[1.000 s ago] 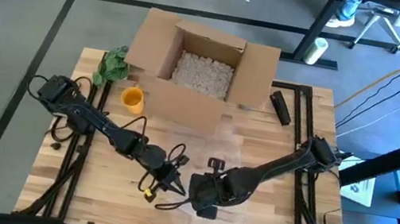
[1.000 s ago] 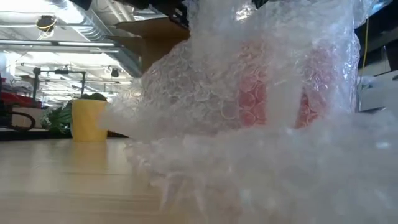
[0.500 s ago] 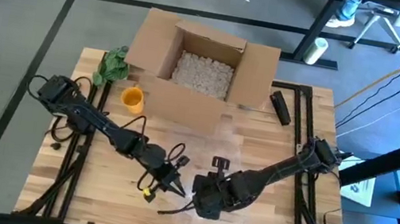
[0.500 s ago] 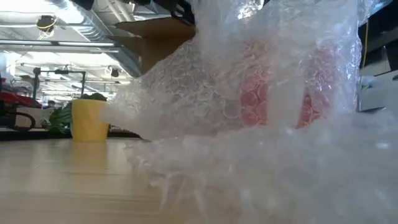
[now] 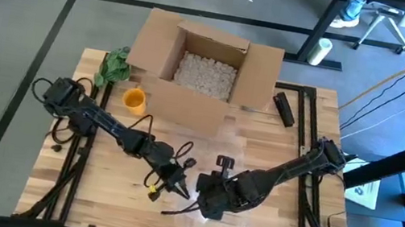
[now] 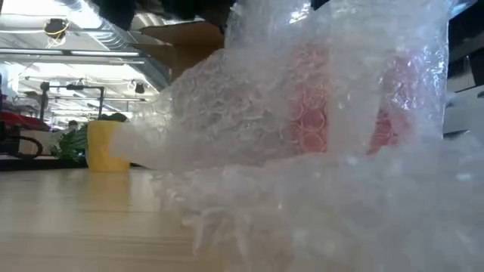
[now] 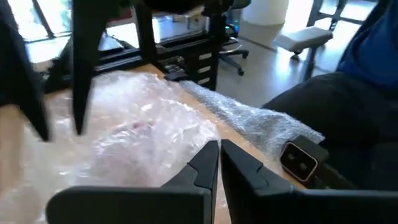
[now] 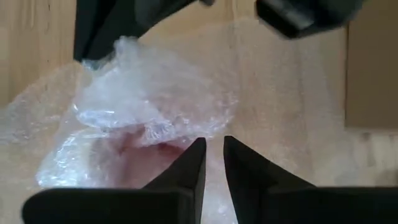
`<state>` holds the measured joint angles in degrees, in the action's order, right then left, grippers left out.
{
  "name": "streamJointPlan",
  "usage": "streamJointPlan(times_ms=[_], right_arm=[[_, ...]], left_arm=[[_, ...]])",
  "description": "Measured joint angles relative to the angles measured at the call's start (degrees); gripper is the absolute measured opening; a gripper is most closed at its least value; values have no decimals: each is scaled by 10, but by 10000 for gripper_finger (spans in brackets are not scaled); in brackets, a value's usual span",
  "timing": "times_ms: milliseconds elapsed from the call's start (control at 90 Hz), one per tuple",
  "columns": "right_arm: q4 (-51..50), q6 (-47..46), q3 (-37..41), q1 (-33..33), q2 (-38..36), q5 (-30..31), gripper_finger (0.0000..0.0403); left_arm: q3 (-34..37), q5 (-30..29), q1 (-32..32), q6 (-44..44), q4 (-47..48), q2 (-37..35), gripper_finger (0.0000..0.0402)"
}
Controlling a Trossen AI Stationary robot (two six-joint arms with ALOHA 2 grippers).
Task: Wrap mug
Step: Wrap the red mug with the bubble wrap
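We find the red mug (image 6: 333, 113) at six o'clock on the table (image 5: 92, 194), bundled in bubble wrap (image 6: 249, 121). The left gripper (image 5: 174, 187) and right gripper (image 5: 204, 205) flank it, each with fingers nearly pressed together, holding nothing, apparently tamping the loose film.

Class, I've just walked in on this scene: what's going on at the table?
Two robot arms are wrapping a reddish mug in bubble wrap near the table's front edge. The left gripper and right gripper meet over the bundle, both with fingers nearly closed. A yellow cup, green plant and open cardboard box sit behind.
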<state>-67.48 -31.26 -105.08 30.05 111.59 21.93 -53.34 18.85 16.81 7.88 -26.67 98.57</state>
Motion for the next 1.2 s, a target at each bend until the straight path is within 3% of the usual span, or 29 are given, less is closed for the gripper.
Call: streamJointPlan(times_ms=[333, 478, 1200], right_arm=[[6, 4, 0, -1, -1, -1, 44], [28, 19, 0, 0, -1, -36, 44], [116, 56, 66, -1, -1, -139, 44]], left_arm=[[-90, 56, -12, 11, 21, 80, 0], [-117, 71, -21, 13, 39, 104, 0], [-119, 81, -22, 16, 79, 109, 0]])
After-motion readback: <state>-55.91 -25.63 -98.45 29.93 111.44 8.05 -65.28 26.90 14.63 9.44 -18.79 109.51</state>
